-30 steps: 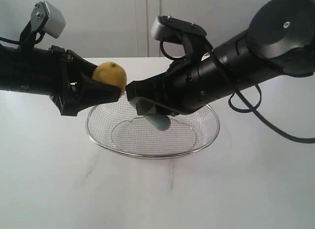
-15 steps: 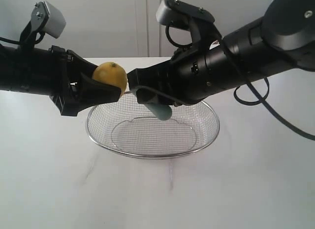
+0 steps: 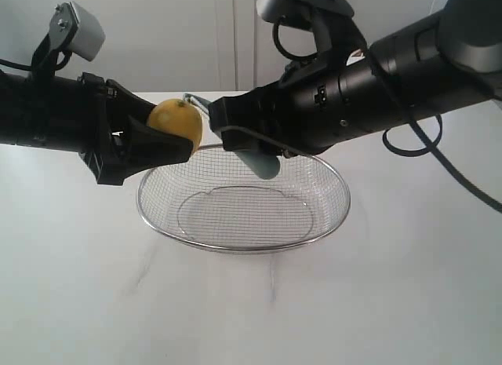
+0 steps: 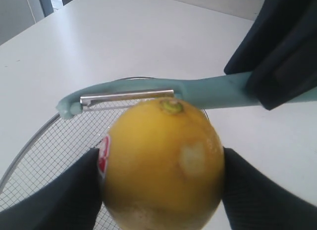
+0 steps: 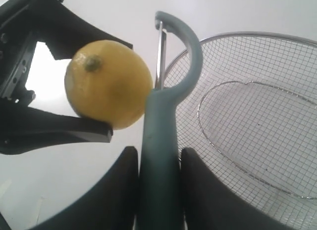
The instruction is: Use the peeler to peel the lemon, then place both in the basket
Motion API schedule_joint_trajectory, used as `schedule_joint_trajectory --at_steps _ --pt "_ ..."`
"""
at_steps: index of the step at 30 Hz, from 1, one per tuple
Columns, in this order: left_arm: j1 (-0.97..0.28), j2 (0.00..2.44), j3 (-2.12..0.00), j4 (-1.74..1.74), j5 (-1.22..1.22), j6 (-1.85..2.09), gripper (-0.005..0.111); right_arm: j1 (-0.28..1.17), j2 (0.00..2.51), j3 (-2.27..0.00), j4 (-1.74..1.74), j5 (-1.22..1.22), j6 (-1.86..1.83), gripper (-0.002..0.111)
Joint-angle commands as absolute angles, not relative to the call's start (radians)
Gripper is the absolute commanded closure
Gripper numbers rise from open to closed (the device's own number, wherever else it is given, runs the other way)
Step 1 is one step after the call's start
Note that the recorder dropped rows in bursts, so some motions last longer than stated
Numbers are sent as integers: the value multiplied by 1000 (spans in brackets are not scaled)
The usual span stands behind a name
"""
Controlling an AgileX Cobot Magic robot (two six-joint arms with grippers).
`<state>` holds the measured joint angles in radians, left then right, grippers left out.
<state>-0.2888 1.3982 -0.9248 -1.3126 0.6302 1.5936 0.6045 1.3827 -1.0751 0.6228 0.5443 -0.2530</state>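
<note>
Left gripper (image 3: 174, 136) clamped on lemon (image 3: 177, 120); right gripper (image 5: 158, 188) clamped on peeler (image 5: 161, 126) handle. Lemon's stem end at the blade, touching or nearly. Skin looks mostly whole, one pale patch. Basket (image 3: 243, 247) below peeler, empty. Peeling seems barely begun; both drops left.

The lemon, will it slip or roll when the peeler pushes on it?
Likely firm: the lemon looks undented in the left gripper. Its smooth rounded skin may let it twist under the peeler. Released, it would probably roll.
</note>
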Motion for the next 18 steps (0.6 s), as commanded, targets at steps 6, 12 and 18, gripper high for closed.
schedule_joint_trajectory --at_steps 6,12,18 --pt "-293 1396 -921 -1343 647 1593 107 605 1359 -1073 609 514 -263 108" --pt "-293 1396 -921 -1343 647 1593 107 605 1312 -1073 609 507 -263 108" --pt "-293 1396 -921 -1343 647 1593 107 605 1227 -1073 554 504 -263 108"
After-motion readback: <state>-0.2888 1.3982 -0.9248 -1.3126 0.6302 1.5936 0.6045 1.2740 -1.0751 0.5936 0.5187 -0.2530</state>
